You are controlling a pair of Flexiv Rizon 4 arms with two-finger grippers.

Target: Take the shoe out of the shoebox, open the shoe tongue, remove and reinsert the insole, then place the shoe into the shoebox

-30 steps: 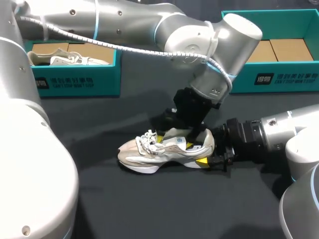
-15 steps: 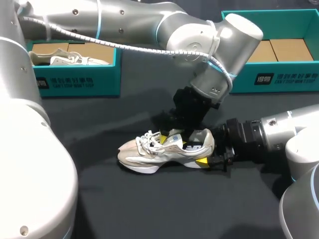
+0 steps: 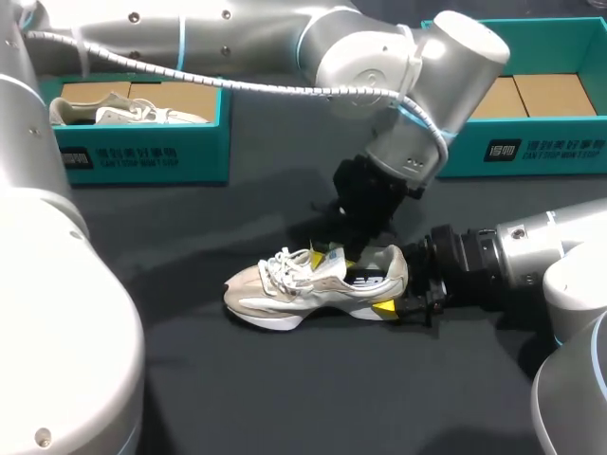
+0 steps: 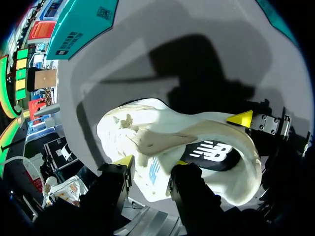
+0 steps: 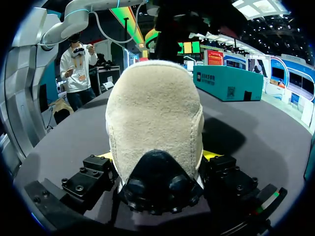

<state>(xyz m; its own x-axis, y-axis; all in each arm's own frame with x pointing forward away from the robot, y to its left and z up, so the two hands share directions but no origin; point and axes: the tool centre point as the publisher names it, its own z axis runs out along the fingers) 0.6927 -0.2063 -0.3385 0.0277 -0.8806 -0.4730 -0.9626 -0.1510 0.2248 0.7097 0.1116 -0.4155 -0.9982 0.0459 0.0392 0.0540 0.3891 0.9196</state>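
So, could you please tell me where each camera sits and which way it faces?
Head view: fixed above and behind the robot, facing down on the dark table; left arm and right arm show, meeting at the beige-and-white sneaker.
Left wrist view: on the left wrist, facing down into the sneaker; the black left fingers pinch the tongue.
Right wrist view: on the right wrist, low, facing the heel; the right fingers clamp it.
Shared: all show the sneaker.

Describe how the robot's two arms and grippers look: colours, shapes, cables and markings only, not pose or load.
Both arms are silvery-grey rounded tubes with bulky joints. The left arm has pale blue joint rings and a white ribbed cable along it. The right arm ends in a black wrist section. The left gripper and right gripper are black and blocky with yellow fingertips.
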